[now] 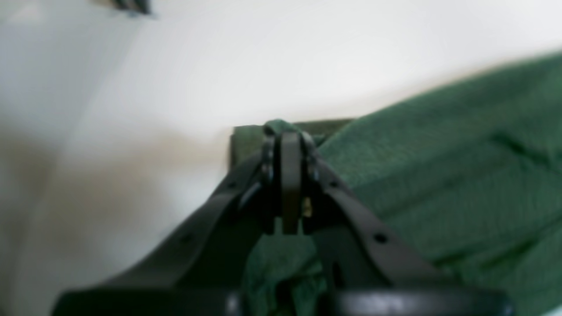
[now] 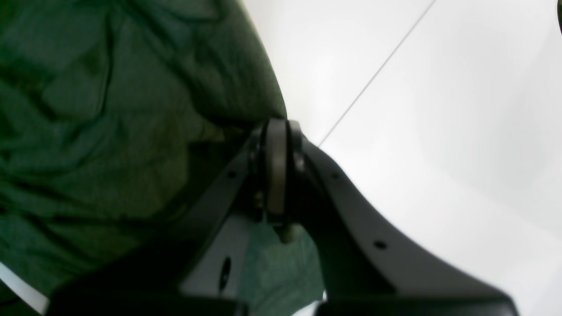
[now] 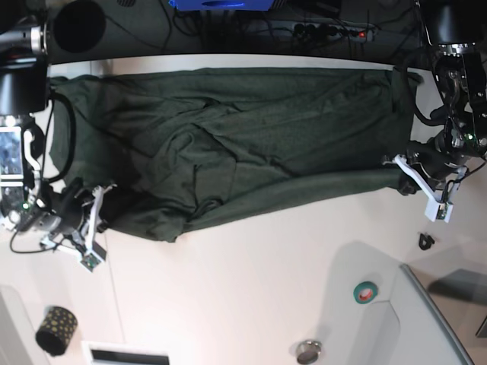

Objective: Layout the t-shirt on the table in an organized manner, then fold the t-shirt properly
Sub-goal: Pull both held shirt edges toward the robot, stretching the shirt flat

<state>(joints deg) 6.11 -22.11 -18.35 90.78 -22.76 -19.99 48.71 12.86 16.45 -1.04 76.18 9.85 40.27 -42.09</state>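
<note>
T-shirt stretched (creased) across worktop; left fingers and right fingers each clamped on an edge.

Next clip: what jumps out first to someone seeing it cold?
The dark green t-shirt stretched across the far half of the white table, rumpled in the middle. The left gripper and right gripper each pinch an end of it, jaws shut on the cloth. A small green tape roll sits near the front.
</note>
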